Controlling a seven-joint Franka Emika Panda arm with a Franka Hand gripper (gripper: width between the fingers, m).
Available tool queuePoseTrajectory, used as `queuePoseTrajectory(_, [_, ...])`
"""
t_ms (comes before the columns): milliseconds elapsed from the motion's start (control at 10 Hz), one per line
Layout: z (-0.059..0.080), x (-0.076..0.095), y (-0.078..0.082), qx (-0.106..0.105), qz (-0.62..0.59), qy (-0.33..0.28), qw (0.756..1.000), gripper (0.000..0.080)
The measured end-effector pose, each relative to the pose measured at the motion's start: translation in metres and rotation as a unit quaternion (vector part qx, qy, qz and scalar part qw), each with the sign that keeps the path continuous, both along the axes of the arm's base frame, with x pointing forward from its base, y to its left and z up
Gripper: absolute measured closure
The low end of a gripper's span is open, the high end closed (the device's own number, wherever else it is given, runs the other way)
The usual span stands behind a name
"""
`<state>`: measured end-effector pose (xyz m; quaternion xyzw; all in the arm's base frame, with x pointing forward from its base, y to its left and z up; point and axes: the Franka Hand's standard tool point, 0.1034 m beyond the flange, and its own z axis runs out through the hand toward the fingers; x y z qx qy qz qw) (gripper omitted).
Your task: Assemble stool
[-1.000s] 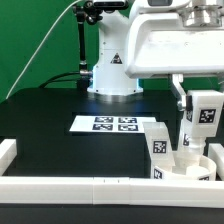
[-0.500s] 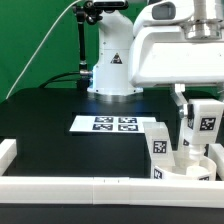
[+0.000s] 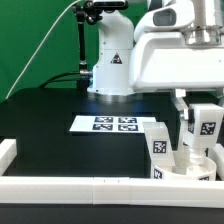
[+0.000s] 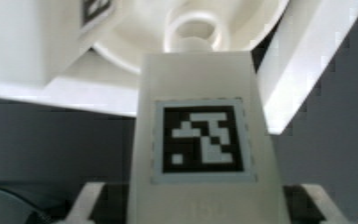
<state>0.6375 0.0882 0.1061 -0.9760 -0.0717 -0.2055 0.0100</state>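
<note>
The round white seat (image 3: 186, 170) lies at the exterior view's lower right, against the white border rails. Two tagged white legs stand upright in it. My gripper (image 3: 203, 112) is shut on a third tagged leg (image 3: 203, 132), held upright with its lower end at the seat. In the wrist view this leg (image 4: 202, 130) fills the middle between my two fingers (image 4: 87, 203), its far tip at a socket (image 4: 195, 26) inside the seat (image 4: 140, 40).
The marker board (image 3: 107, 124) lies flat on the black table in the middle. White border rails (image 3: 70, 186) run along the front, with a corner piece (image 3: 7, 152) at the exterior view's left. The robot base (image 3: 112, 70) stands behind.
The gripper and the held leg have shifted a little lower toward the seat. The seat and the standing legs have not moved.
</note>
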Motion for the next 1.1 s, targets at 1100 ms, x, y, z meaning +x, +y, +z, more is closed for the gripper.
queuePoseTrajectory(1100, [-0.012,-0.002,-0.001,-0.003,0.001,0.008,1.0,0.0461])
